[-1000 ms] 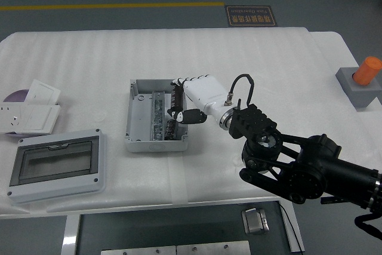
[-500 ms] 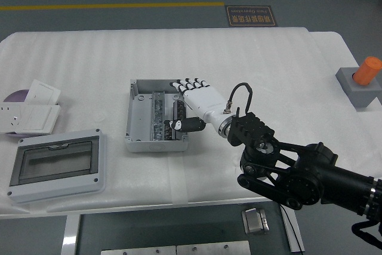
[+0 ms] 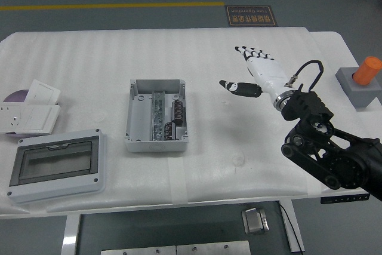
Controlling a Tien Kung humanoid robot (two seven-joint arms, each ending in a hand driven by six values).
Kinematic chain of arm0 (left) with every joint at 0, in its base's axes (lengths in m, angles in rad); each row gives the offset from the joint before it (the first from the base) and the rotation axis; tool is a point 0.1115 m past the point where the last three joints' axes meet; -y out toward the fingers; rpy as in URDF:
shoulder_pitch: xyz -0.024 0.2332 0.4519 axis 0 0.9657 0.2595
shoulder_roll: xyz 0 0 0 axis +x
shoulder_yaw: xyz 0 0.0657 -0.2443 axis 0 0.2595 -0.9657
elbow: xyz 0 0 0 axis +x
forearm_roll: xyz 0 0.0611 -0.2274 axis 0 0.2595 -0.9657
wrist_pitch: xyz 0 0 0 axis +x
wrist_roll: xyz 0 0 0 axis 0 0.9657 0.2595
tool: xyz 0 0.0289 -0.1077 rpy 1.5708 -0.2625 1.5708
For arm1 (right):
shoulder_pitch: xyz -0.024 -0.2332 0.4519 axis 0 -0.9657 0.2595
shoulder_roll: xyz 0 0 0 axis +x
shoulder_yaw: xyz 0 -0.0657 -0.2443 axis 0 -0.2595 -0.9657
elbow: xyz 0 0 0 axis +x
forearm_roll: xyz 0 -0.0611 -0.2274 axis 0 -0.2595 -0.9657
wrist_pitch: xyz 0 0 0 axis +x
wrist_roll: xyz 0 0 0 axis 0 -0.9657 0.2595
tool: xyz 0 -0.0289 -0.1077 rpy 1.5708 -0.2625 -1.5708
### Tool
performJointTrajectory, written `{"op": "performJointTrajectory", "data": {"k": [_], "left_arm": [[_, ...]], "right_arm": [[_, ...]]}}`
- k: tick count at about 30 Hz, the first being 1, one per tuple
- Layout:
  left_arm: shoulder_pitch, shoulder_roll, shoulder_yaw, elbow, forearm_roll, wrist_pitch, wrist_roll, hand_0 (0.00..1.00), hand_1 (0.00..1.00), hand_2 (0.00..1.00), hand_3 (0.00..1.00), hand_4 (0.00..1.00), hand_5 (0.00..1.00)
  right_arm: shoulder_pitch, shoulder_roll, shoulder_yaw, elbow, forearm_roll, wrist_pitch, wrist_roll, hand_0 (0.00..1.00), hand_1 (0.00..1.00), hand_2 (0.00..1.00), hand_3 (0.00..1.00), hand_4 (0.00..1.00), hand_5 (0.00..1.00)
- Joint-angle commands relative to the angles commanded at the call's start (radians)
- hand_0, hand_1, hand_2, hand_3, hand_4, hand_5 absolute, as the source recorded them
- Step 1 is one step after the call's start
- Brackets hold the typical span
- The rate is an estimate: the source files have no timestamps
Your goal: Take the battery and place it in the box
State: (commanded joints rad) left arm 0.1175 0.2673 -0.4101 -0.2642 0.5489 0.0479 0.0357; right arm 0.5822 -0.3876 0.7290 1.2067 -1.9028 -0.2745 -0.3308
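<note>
Now, my notes from the head view:

Box: I saw the grey box [image 3: 156, 116] lying open on the white table [image 3: 239, 159], left of centre, its lid off and its inside facing up.
Box contents: a pale strip of terminals ran near to far down the middle; just right of it sat dark, cylinder-like pieces in a short row.
Battery: I took the dark pieces [image 3: 177, 113] inside the box, on its right side, to be the battery, though they were too small for me to be sure.
Right hand: my white right hand [image 3: 258, 73] hung above the table well right of the box, fingers spread flat and pointing far-left, thumb stuck out to the left, gripping nothing.
Right arm: black, coming in from the lower right corner.
Left arm: I could not see it.
Open room: a wide bare stretch of table lay between the box and the hand, and more of it beyond the box toward the far edge.
Left side: a grey enclosure with a clear window [image 3: 57, 165] sat at the near-left, close to the near edge; white wall switch plates [image 3: 31, 111] lay beyond it, by the left edge.
Right edge: a grey block with an orange knob [image 3: 361, 82] stood at the far right edge.
</note>
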Motion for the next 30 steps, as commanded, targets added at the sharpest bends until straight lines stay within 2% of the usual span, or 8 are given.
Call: {"op": "performJointTrajectory", "data": {"k": [5,6,13,18,26,30], "left_arm": [[0.004,-0.003,-0.002,0.000,0.002,-0.001,0.001,0.637,0.663,0.557,0.612,0.732,0.490],[0.004,-0.003,-0.004,0.000,0.002,-0.001,0.001,0.636,0.663,0.557,0.610,0.732,0.486],[0.004,-0.007,-0.013,-0.001,0.008,0.000,0.001,0.636,0.663,0.556,0.609,0.730,0.481],[0.003,-0.009,-0.012,-0.002,0.009,-0.001,0.001,0.636,0.663,0.555,0.608,0.729,0.479],[-0.005,0.001,-0.021,-0.007,0.028,0.000,0.001,0.635,0.663,0.555,0.607,0.729,0.476],[-0.011,0.009,-0.016,-0.009,0.080,0.004,0.002,0.637,0.663,0.555,0.606,0.728,0.467]], "right_arm": [[-0.064,-0.048,0.119,-0.021,0.016,-0.004,0.023,0.998,0.987,0.959,0.973,0.876,0.732],[-0.073,-0.054,0.135,-0.021,0.021,-0.005,0.027,0.998,0.959,0.934,0.964,0.873,0.730],[-0.152,-0.111,0.274,0.002,0.059,-0.015,0.065,0.998,0.944,0.920,0.948,0.870,0.728],[-0.181,-0.115,0.329,0.012,0.064,-0.015,0.078,0.987,0.924,0.903,0.933,0.866,0.722],[-0.200,-0.119,0.379,0.021,0.072,0.016,0.099,0.984,0.922,0.898,0.925,0.867,0.723],[-0.207,-0.123,0.390,0.025,0.076,0.020,0.105,0.982,0.916,0.895,0.922,0.867,0.720]]}}
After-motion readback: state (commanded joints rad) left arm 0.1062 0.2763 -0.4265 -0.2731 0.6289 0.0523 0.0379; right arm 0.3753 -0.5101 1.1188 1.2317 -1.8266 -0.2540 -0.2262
